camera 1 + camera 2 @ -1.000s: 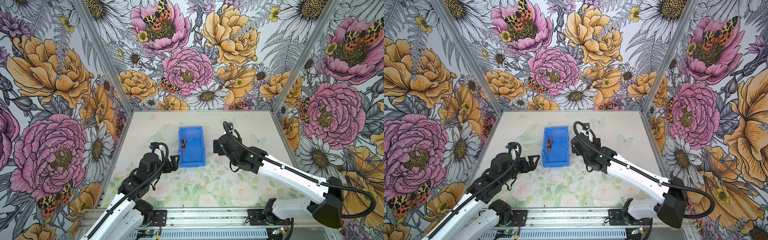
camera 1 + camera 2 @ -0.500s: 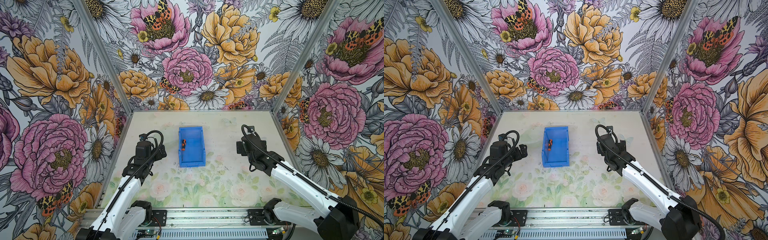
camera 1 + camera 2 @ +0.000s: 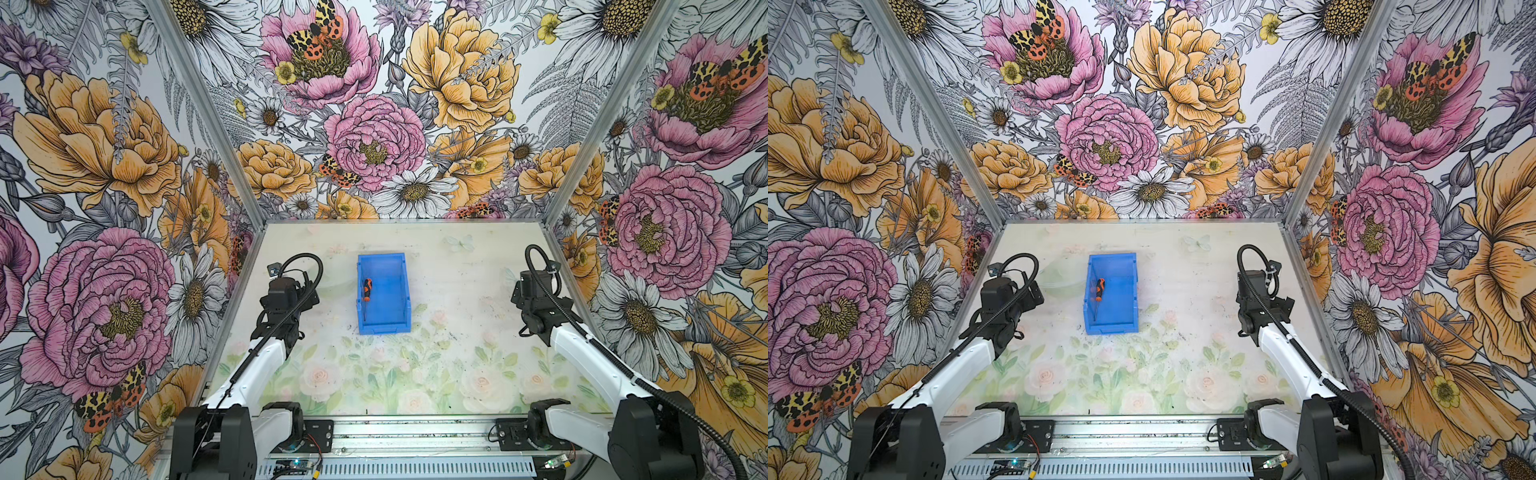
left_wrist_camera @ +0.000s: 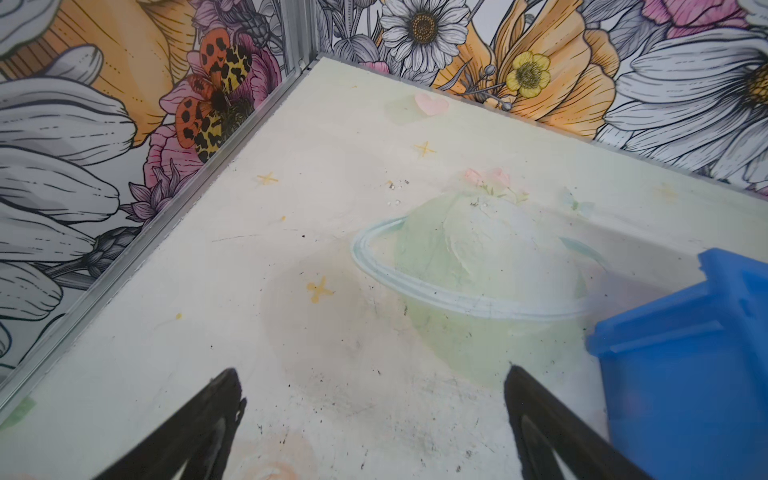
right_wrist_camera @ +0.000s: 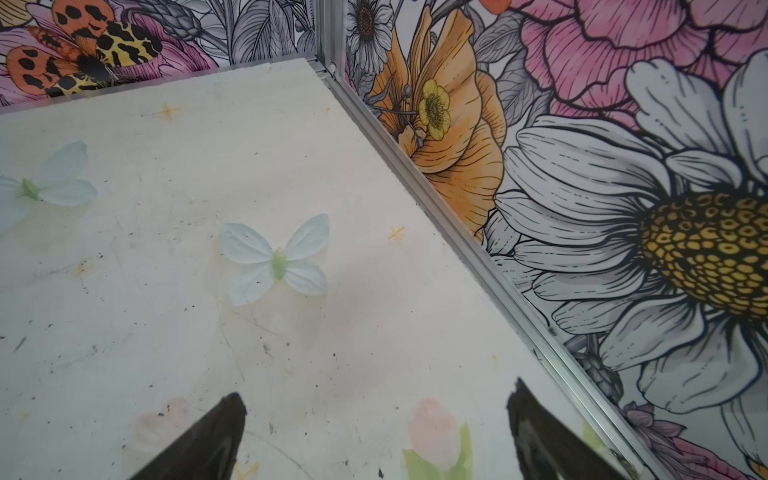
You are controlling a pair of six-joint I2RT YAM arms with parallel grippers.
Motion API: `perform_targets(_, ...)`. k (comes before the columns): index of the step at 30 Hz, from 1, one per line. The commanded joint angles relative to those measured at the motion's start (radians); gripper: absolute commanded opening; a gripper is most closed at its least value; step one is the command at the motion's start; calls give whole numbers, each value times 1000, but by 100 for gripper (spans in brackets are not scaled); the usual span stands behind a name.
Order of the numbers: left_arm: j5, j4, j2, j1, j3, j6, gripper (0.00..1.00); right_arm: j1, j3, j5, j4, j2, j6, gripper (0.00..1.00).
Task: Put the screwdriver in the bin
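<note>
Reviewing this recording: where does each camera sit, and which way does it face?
Top views: high above the robot's base, looking down at the table, the rectangular bright blue plastic bin and the small orange-and-black-handled screwdriver inside; left arm and right arm show.
Left wrist: on the left arm, facing the table's far-left corner; open left gripper shows.
Right wrist: on the right arm, facing the far-right corner; open right gripper shows.
Shared: top views nearly match; left wrist also catches the bin.
</note>
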Motion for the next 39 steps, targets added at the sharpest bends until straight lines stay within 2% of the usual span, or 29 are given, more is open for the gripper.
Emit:
perform_targets(1,-61,181,40,14,-42,51,99,-43,-80,-87,240,4,-88,99)
perform_targets(6,-1,425,97,14,-123,134,99,-79,-219,-178,584,45,-170,99)
perform_targets(11,74,659,206,14,-128,197,99,-81,-220,-230,699,133,-193,99)
perform_targets(13,102,692,260,14,-98,207,99,-92,-224,-251,763,158,-197,99)
perform_targets(17,157,888,424,15,-116,217,99,-127,-156,-310,828,273,-200,99)
perform_targets(18,162,908,425,17,-129,216,99,-129,-142,-325,848,313,-208,99)
perform_targets(21,146,912,426,16,-128,211,99,-90,-115,-387,854,365,-286,99)
perform_targets(25,138,919,427,13,-130,213,99,-114,-151,-487,914,360,-291,99)
perform_targets(29,136,915,427,9,-130,217,99,-118,-222,-566,1061,387,-316,99)
perform_targets(39,146,917,428,4,-131,227,99,-104,-233,-540,1081,383,-325,100)
